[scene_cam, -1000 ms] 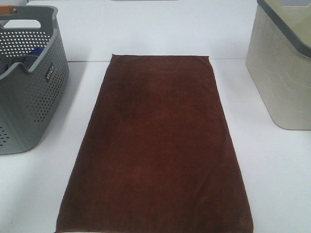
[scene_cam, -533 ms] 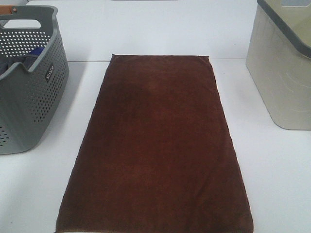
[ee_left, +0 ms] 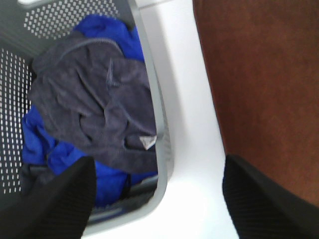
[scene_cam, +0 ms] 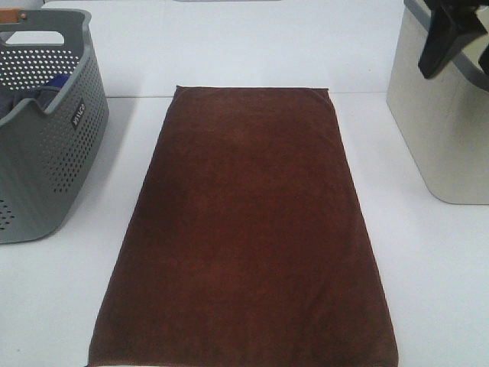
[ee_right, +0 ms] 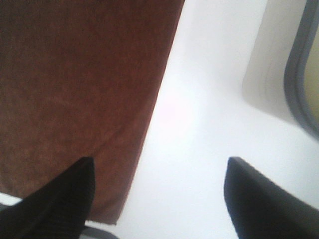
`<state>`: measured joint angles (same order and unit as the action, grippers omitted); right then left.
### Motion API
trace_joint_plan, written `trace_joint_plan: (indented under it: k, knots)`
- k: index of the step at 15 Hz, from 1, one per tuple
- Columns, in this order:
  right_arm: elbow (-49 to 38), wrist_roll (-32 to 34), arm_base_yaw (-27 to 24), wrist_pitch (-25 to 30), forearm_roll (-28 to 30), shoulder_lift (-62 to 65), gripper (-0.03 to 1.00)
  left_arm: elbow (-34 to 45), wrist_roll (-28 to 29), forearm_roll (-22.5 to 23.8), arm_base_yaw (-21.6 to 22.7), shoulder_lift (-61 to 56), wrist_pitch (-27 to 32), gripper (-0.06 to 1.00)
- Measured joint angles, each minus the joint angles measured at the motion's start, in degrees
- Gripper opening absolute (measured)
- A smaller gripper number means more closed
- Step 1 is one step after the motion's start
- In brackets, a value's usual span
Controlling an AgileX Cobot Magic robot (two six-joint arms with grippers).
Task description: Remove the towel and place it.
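Both fingers spread, empty; towel flat on table, untouched.

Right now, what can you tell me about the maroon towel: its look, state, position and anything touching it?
The towel is a large, dark reddish-brown rectangle of plush cloth with hemmed edges. It lies spread flat on the white table, its long side running away from the high camera, between the grey basket and the beige bin, touching neither. No gripper touches it; both are open above the table.
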<state>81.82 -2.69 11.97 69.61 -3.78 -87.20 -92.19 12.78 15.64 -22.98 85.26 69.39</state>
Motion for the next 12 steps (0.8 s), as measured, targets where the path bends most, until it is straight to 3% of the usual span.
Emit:
trace_joint_plan:
  k: [4,7,10,12]
  knots:
    - [-18.91,0.0,0.0,0.11,-0.46,11.23,0.69,24.29,3.5,-0.69,0.0,-18.05,0.17,0.68]
    - [-33.17,0.06,0.0,0.11,-0.46,22.23,0.69,40.28,3.84,-4.01,0.0,-34.38,0.34,0.68]
    - [-41.08,-0.06,0.0,-0.29,-0.46,32.6,0.69,50.02,3.78,-5.1,0.0,-48.41,0.46,0.68]
    - [-45.32,-1.32,0.0,-4.18,-0.46,40.97,0.69,54.89,3.78,-5.04,0.0,-57.07,-0.29,0.68]
